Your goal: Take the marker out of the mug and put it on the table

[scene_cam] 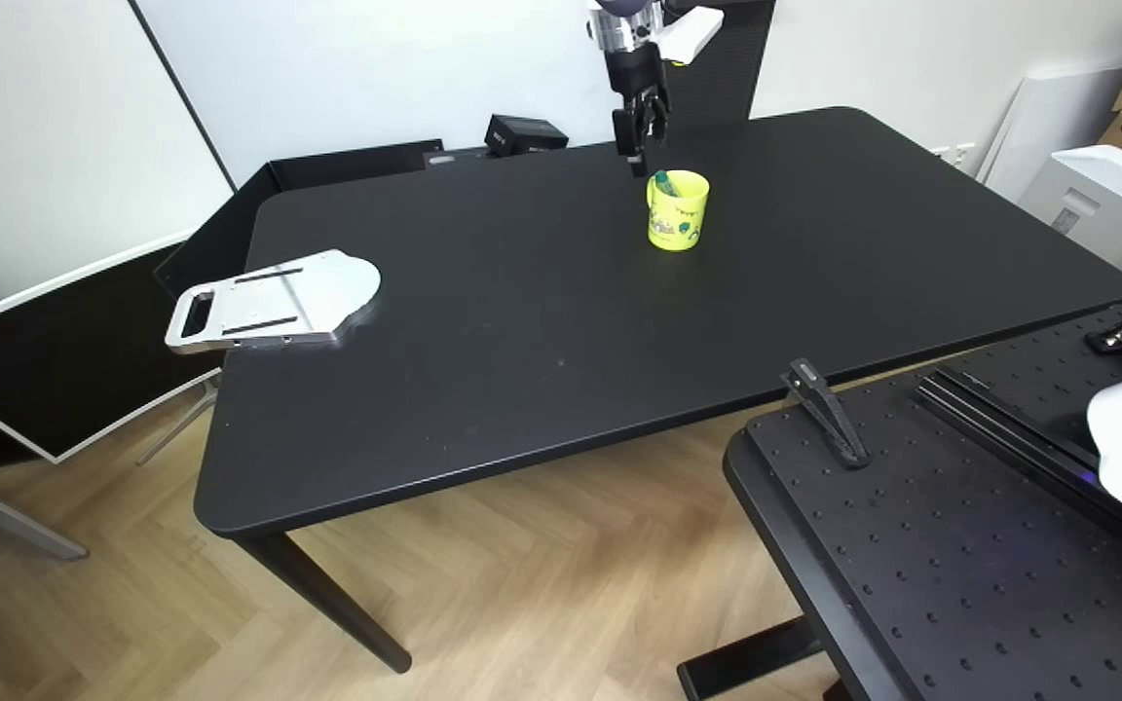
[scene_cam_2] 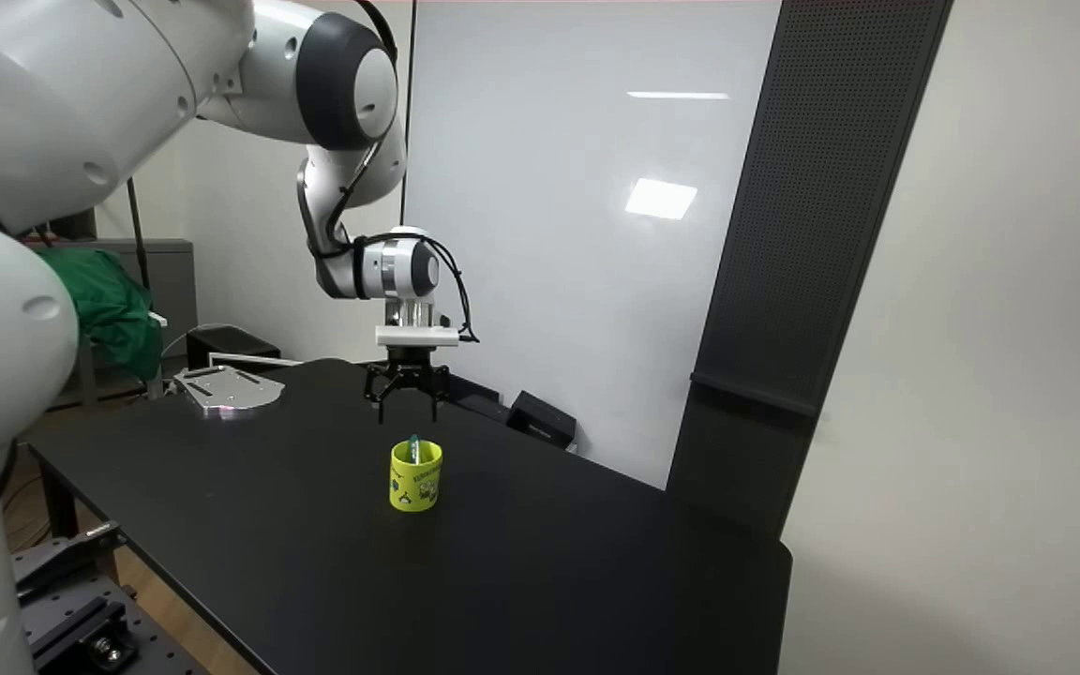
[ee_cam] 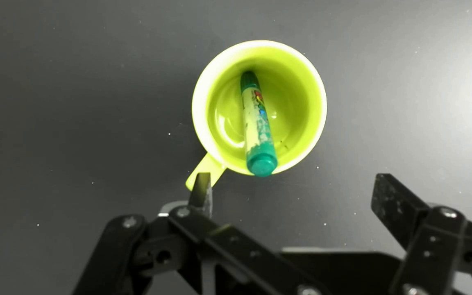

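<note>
The fingers (ee_cam: 398,205) stand wide with nothing between them, tips pointing down above the yellow mug (scene_cam: 680,229) and apart from it; that spread probably serves to straddle the teal marker (ee_cam: 257,123) before closing; the marker is inside the mug, tilted rather than upright, since the mug's mouth is much wider than the marker's barrel; its ribbed dark end sits low against the inner wall, while its plain end leans at the rim near the handle (ee_cam: 207,164), towards the fingers in the wrist view; only that end rises past the rim, so it looks the likeliest place to pinch. In the wrist view one finger overlaps the handle, which a descent here might knock; I judge this to be the reach, with the lifting out not yet done. The mug stands upright on the black bench (scene_cam: 522,331), which should steady it as the marker leaves; in both exterior views a slotted metal plate (scene_cam: 313,297) lies at the bench's end, its handhold jutting past the edge, perhaps for easy carrying; beyond the bench's back edge sits a black box (scene_cam_2: 542,419).
</note>
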Robot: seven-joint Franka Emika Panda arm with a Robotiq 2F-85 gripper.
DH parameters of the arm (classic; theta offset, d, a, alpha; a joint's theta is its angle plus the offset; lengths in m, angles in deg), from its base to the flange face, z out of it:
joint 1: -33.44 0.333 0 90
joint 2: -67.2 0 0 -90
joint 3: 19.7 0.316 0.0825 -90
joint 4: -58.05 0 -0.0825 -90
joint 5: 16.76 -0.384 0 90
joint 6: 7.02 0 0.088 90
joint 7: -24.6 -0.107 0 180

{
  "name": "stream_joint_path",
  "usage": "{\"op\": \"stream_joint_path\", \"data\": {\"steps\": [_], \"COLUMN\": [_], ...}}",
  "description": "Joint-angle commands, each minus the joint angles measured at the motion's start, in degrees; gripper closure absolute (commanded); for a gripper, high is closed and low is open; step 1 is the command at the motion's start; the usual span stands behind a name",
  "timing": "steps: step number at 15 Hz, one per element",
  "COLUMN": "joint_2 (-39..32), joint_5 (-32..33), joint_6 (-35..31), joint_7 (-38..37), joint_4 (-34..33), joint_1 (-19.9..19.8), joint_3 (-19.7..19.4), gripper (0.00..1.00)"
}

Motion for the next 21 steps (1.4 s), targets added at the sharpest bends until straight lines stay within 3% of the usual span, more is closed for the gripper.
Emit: {"op": "stream_joint_path", "data": {"steps": [1,14,15,17,21], "joint_2": [-0.15,-1.92,-2.1,-2.35,-2.65], "joint_5": [-0.02,0.05,-0.04,0.06,0.13], "joint_6": [0.17,0.12,-0.08,0.01,0.42], "joint_7": [-0.02,-0.03,0.0,-0.15,-0.37], "joint_4": [-0.27,-0.78,-0.79,-0.96,-1.39], "joint_1": [0.05,-0.07,-0.15,-0.04,0.14], "joint_3": [0.01,-0.26,-0.2,-0.31,-0.45], "gripper": [0.0,0.0,0.25,0.31,0.61]}}
